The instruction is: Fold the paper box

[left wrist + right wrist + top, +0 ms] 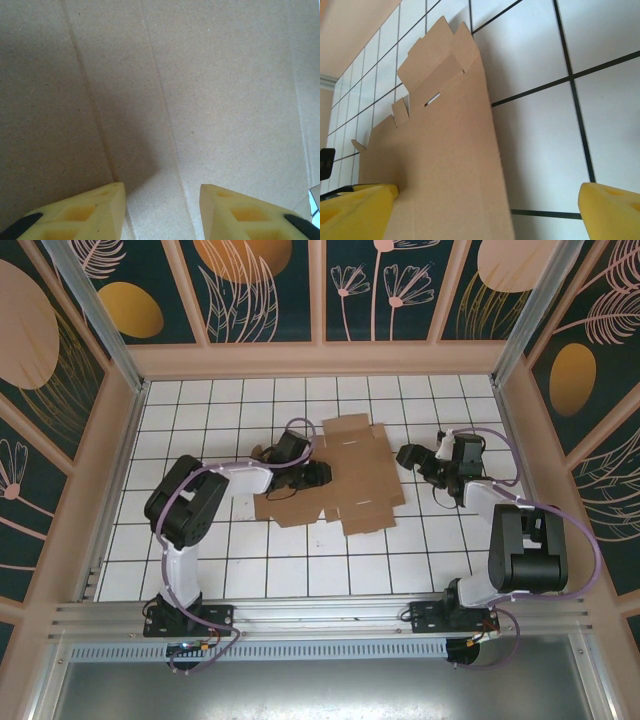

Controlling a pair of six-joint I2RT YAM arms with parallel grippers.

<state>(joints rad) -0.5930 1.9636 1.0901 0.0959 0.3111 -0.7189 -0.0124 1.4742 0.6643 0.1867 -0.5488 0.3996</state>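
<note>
Left gripper (316, 476): over the sheet's 9 o'clock half. Its yellow fingers (95, 210) stood apart, with bare creased cardboard beneath and nothing pinched between them.
Right gripper (408, 457): at the sheet's 3 o'clock edge, spread wide and empty. The cardboard edge ran below the gap, with white tile beside it.
Paper box (350, 475): a brown die-cut sheet lying near the middle of the tiled table (200, 560), its slotted, tabbed flap pointing to 12 o'clock.
Done: by my reading, nothing yet. No panel stood upright and no tab looked tucked.
Left: every fold, meaning the walls raised along the creases and then the flaps and tabs closed.
Hard to tell: whether the left fingertips touched the cardboard or hovered above it, and whether the far flap was slightly lifted. The left arm covered part of the sheet's 9 o'clock side, and both wrist views cut the fingers off near their tips.
</note>
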